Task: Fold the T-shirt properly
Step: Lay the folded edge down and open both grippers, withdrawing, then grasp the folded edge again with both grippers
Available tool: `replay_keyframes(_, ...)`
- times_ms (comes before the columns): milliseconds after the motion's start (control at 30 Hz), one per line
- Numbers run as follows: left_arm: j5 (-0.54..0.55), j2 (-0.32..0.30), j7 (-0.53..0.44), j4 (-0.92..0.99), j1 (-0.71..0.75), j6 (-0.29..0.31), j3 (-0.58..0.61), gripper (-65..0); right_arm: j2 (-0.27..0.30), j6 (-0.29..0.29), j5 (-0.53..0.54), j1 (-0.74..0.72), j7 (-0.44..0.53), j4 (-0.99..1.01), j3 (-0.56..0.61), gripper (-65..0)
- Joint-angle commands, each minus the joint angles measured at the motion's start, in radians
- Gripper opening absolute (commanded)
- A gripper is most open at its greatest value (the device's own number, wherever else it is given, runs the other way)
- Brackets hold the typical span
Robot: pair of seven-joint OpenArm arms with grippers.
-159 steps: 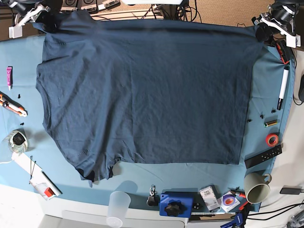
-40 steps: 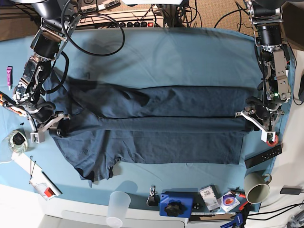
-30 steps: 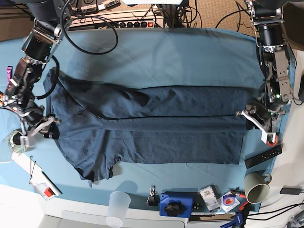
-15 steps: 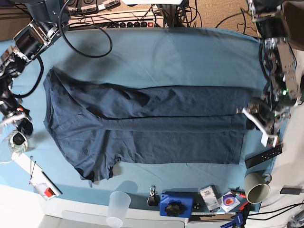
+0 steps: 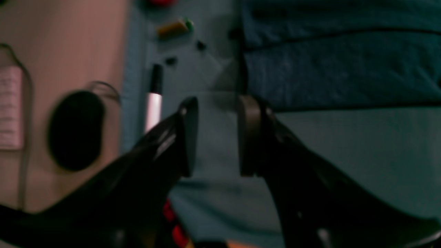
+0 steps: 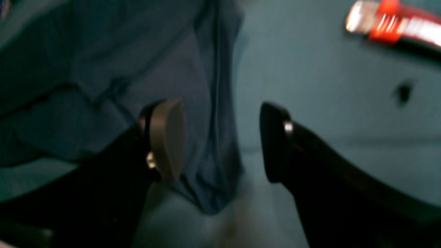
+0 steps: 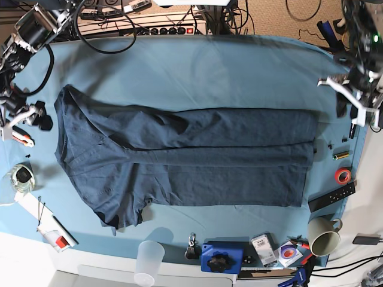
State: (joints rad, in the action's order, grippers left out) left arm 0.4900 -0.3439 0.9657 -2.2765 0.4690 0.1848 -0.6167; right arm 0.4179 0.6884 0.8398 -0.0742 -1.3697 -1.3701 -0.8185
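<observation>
The dark navy T-shirt [image 7: 191, 155] lies on the teal table cloth [image 7: 197, 72], its far part folded forward into a long band, with the collar end at the left. My right gripper [image 7: 27, 116] hovers just off the shirt's left edge. In the right wrist view the right gripper [image 6: 220, 141] is open, and a fold of the T-shirt [image 6: 206, 103] lies loose below the gap. My left gripper [image 7: 353, 98] is beyond the shirt's right edge. In the left wrist view the left gripper [image 5: 217, 136] stands open over bare cloth, with the T-shirt [image 5: 327, 69] lying ahead to the right.
A marker [image 5: 153, 100] and a black oval object [image 5: 75, 129] lie by the left gripper. Red tape roll [image 7: 342, 175], remote [image 7: 331, 197] and mug [image 7: 323, 235] sit at the right. A plastic cup [image 7: 148, 261] and blue box [image 7: 221, 256] are at the front, an orange cutter [image 7: 21, 137] at the left.
The right gripper has opened wide and moved nearer the shirt's left edge and toward the back. The left gripper has moved off the shirt's right edge toward the back. The shirt stays as folded.
</observation>
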Motion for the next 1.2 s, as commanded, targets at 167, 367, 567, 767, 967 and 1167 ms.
replay_keyframes(167,0.001,-0.004,-0.023,-0.067,0.066,-0.005,-0.069,-44.3,0.022,-0.015,0.122,0.030,0.057,0.000,-0.006,-30.8)
replay_keyframes(367,0.013,0.053,-0.023,-0.067,0.066,-0.005,-0.069,-44.3,0.013,-0.023,0.133,0.030,0.032,0.112,-0.006,-30.8)
replay_keyframes(567,0.024,0.087,-0.023,-0.067,0.066,-0.005,-0.068,-44.3,-0.019,0.010,0.204,0.029,0.016,0.261,-0.005,-30.8)
replay_keyframes(767,0.026,0.092,-0.028,-0.067,0.066,-0.005,-0.068,-44.3,-0.056,0.010,0.211,0.029,0.006,0.306,-0.005,-30.8)
replay_keyframes(967,0.028,0.095,-0.098,-0.067,0.065,-0.005,-0.067,-44.3,-0.066,0.010,0.211,0.024,0.006,0.306,0.049,-30.8)
replay_keyframes(1167,0.027,0.100,-0.152,-0.056,0.045,-0.005,-0.066,-44.4,-0.066,0.010,0.210,0.024,0.097,0.306,0.156,-30.8)
